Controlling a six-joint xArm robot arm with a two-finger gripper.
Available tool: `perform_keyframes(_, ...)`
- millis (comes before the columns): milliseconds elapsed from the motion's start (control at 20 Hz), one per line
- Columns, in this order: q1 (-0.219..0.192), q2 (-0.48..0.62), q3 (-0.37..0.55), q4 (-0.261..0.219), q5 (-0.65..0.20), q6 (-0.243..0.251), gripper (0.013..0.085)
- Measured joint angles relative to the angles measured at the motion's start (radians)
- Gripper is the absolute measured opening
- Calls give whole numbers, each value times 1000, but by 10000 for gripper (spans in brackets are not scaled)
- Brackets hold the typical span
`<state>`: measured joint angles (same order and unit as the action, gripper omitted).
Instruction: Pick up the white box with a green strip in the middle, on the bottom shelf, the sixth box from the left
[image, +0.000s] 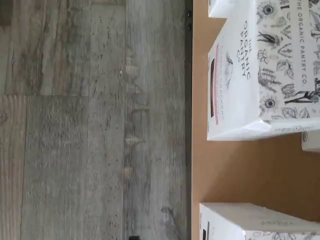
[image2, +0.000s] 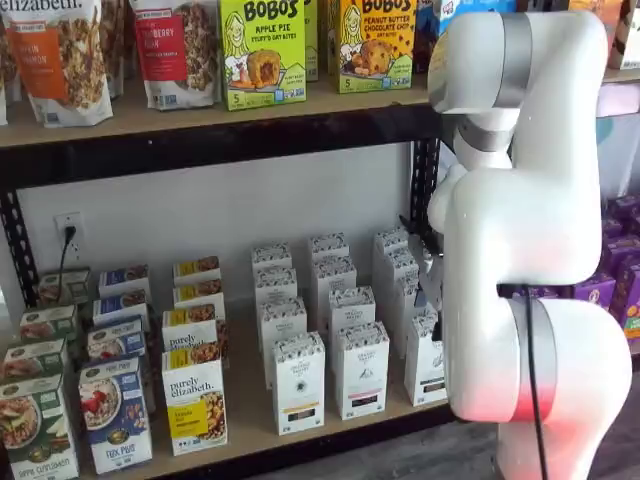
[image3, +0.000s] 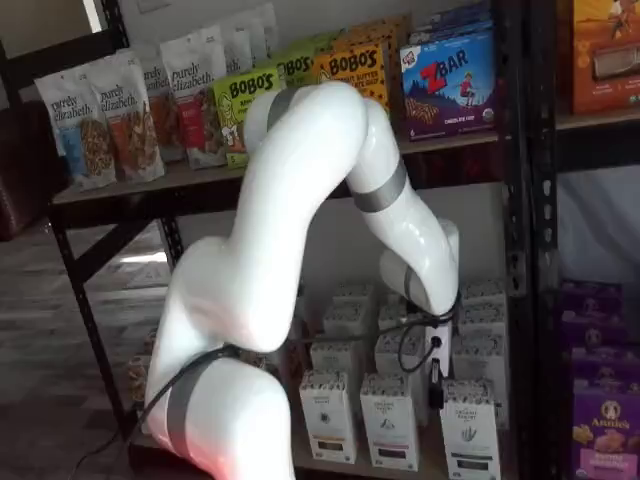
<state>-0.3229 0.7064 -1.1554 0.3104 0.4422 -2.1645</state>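
Wrist view looks down on the light wooden bottom shelf (image: 240, 170), with tall white cartons printed with black botanical drawings standing on it and grey plank flooring beyond its edge. You cannot tell from there which carton is yours.

Your target, the tall narrow white box with a dark greenish strip across its front (image3: 470, 432), stands at the front of the outermost white column, just beside the black perforated upright. In a shelf view the white arm hides part of it (image2: 425, 362).

The black-fingered gripper (image3: 436, 375) hangs just above and beside that column, apart from every carton. It is seen too side-on to show a gap, but judge the jaws spread wide and holding nothing, since all the boxes stand on the board.

Expect a light cardboard carton: stiff at the corners, with broad panels that would dent under a hard squeeze and a smooth print that may slip. I would pinch it across the two narrow sides, in the upper half, where the fingers clear the neighbour.

The bottom shelf carries three columns of these white cartons, several deep, beside yellow-labelled granola boxes (image2: 195, 400). The board above holds granola bags and bright yellow-green oat-bite boxes (image2: 262, 50).
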Motion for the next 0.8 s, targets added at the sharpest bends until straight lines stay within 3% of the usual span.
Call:
perform_keyframes(150, -3, 26, -42, -62, 18, 54, 850)
perform_keyframes(250, -5, 47, -74, -73, 33, 63, 850)
perform_keyframes(800, -11, 160, -192, -67, 18, 52, 850)
